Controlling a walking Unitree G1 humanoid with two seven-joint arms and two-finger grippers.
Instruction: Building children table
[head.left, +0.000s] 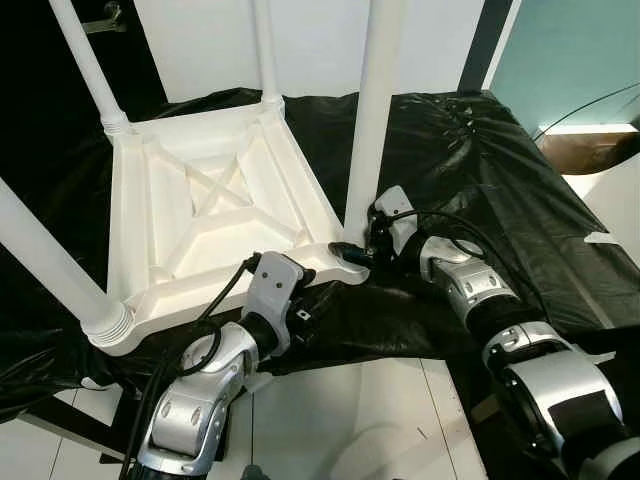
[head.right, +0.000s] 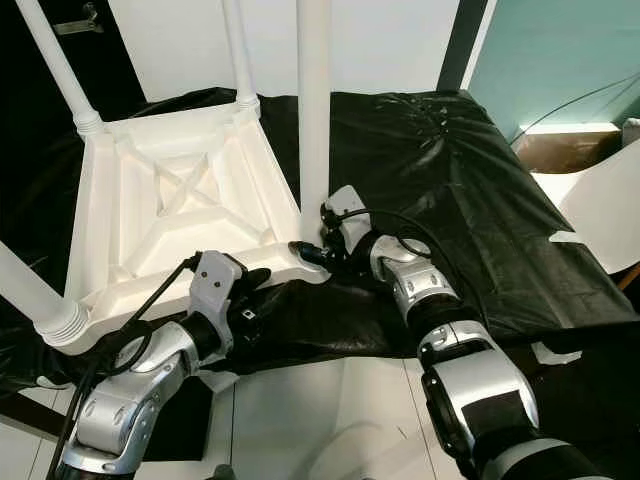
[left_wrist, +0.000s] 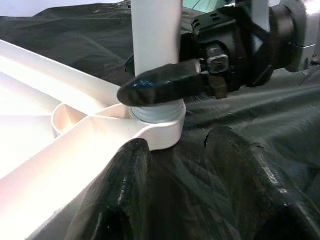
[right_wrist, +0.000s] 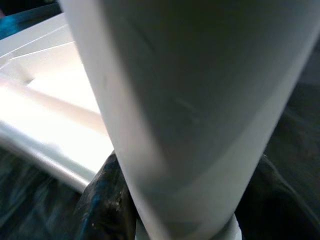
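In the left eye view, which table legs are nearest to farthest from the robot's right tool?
1. Near-right leg: the right tool grips its base.
2. Far-right leg, behind it at the back corner.
3. Near-left leg and far-left leg, across the upturned table: too close to call.

Head downward; wrists near table leg (left_wrist: 156, 45)

left pincer (head.left: 322, 283): fingers apart, low | right pincer (head.left: 352, 252): fingers around table leg, arm bent
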